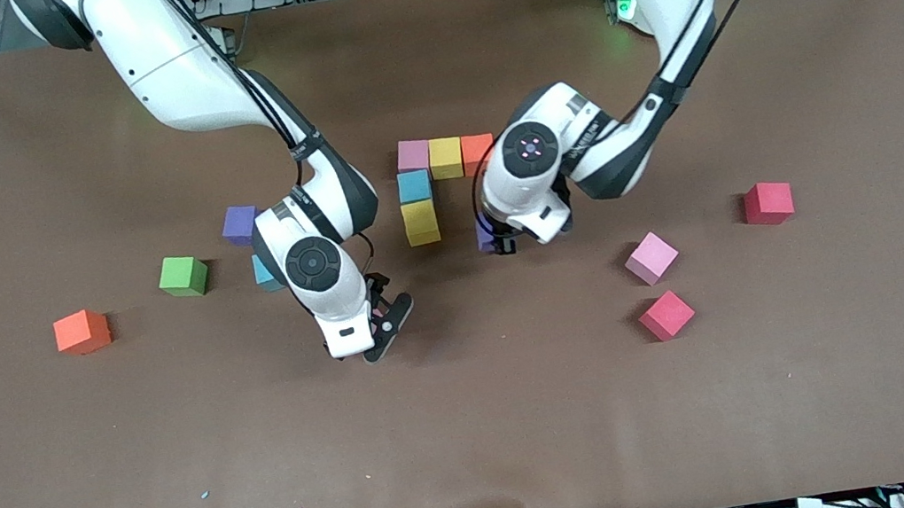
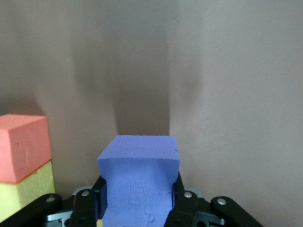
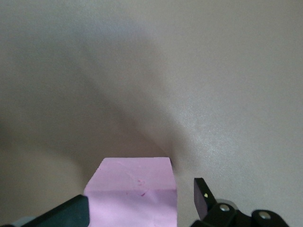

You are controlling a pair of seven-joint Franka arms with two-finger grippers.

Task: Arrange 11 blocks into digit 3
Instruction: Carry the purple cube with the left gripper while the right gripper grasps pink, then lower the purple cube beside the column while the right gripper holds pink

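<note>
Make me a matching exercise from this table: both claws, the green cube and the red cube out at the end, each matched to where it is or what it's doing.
Column one:
1 left claw
2 right claw
3 green cube
4 red cube

Column two:
A open, over a pink cube
B toward the right arm's end of the table
C shut on a bluish cube
D nearest the left arm's end of the table

Pairs: 1-C, 2-A, 3-B, 4-D

Matt, foam-like purple block [image 2: 139, 182] with a pitted face; matt brown table [image 1: 180, 474]; glossy white plastic arm shells [image 1: 162, 55].
</note>
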